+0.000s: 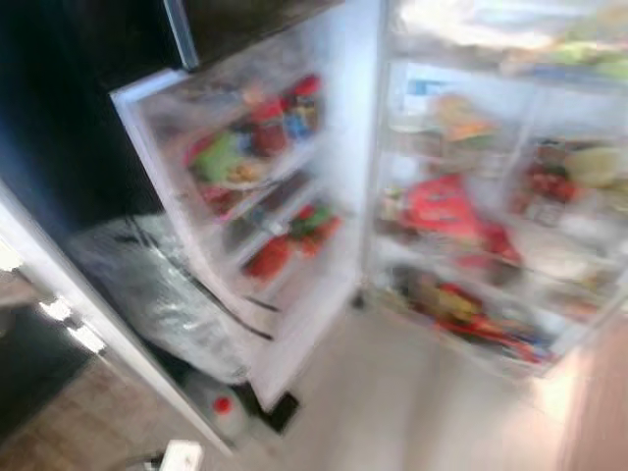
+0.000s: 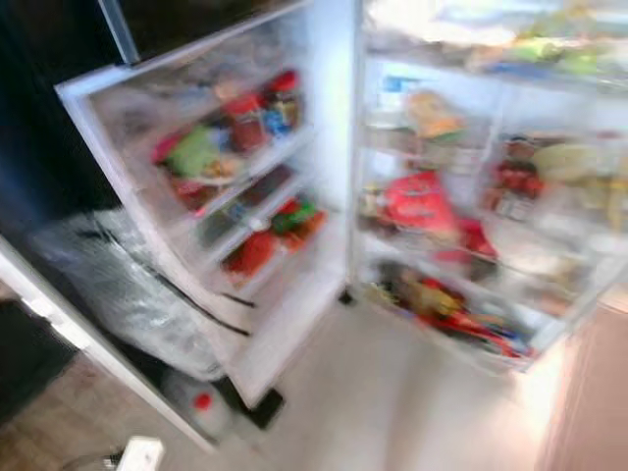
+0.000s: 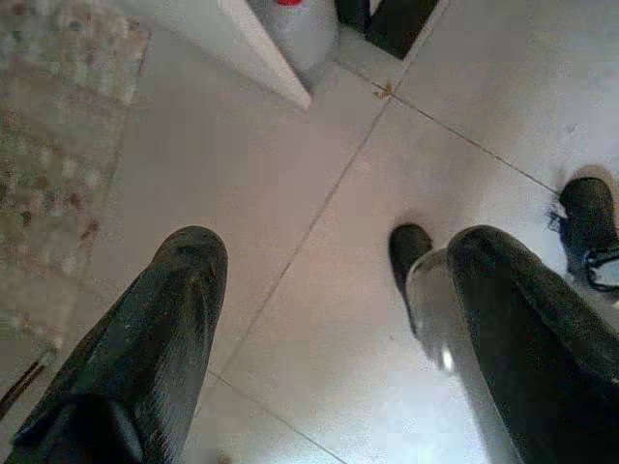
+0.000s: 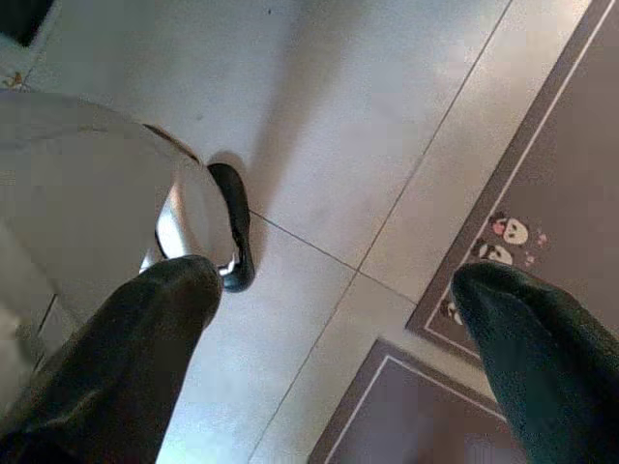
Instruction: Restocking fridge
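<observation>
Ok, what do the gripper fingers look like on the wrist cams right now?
Left gripper: two long, rounded fingers of glossy black, thick and tapering to blunt tips. Right gripper: the same pair of smooth black fingers, slightly shiny. No cables or markings can be made out on either.

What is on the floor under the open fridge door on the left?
Below the fridge door stands a pale jug with a red cap beside a crumpled clear plastic bag. A dark flat object lies near the door's corner. Blur and the door hide anything further back.
</observation>
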`<state>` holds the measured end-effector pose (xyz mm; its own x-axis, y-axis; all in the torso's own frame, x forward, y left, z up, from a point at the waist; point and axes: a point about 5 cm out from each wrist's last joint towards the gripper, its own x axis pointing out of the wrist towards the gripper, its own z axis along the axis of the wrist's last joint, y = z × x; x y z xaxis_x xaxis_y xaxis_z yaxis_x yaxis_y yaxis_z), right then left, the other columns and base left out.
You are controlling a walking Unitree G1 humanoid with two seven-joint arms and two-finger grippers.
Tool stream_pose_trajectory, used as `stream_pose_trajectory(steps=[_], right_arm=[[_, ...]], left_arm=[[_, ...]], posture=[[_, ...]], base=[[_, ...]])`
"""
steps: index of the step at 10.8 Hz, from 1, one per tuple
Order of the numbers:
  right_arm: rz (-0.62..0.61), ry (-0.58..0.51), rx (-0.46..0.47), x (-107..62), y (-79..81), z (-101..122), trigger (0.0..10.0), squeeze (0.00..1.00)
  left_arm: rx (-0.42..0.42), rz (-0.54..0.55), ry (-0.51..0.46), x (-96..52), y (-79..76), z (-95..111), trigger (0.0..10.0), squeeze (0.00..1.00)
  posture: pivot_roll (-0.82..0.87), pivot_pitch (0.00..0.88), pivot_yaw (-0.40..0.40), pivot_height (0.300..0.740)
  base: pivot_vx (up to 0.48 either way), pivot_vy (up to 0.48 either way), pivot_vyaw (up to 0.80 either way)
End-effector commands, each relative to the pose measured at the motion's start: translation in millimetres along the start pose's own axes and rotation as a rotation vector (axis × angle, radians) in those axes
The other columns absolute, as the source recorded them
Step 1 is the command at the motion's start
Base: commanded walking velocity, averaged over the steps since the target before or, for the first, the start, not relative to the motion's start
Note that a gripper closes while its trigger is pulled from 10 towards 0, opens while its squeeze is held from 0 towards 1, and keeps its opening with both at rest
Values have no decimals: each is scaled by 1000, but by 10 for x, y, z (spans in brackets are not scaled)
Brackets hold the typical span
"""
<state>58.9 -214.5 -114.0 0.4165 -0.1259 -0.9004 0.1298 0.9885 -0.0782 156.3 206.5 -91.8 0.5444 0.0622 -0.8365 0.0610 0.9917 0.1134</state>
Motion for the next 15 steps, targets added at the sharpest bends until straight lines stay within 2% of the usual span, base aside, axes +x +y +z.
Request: stream_pose_trajectory(steps=[1, 5, 8, 9, 10, 11, 13, 15], right_arm=[[51, -15, 8, 20, 142, 44, 10000, 0], [22, -38, -6, 32, 110, 104, 10000, 0], [-157, -125, 160, -1, 14, 124, 10000, 0], [-195, -190, 208, 22, -20, 286, 10000, 0], [-260, -356, 214, 112, -254, 1188, 10000, 0], [-259, -441, 179, 84, -285, 1398, 10000, 0], [-245, -475, 187, 77, -228, 1435, 10000, 0], [-266, -428, 212, 88, -186, 1235, 10000, 0]], left_arm=[[19, -1, 38, -19, 12, -98, 10000, 0], [18, -6, 30, -5, -11, -51, 10000, 0], [24, -13, 28, 0, -30, -37, 10000, 0], [24, -14, 29, 0, -33, -36, 10000, 0], [24, -16, 29, 0, -34, -38, 10000, 0], [25, -19, 29, -1, -38, -41, 10000, 0], [23, -20, 29, -2, -40, -46, 10000, 0], [21, -19, 30, -3, -47, -52, 10000, 0]], posture=[[-3, 0, 99, 740], [-21, 0, 101, 740], [-46, 0, 104, 740], [-48, 0, 104, 740], [-51, 0, 104, 740], [-51, 0, 101, 740], [-50, 0, 100, 740], [-47, 0, 94, 740]], base=[[0, 0, 0], [0, 0, 0], [0, 0, 0], [0, 0, 0], [0, 0, 0], [0, 0, 0], [0, 0, 0], [0, 0, 0]])
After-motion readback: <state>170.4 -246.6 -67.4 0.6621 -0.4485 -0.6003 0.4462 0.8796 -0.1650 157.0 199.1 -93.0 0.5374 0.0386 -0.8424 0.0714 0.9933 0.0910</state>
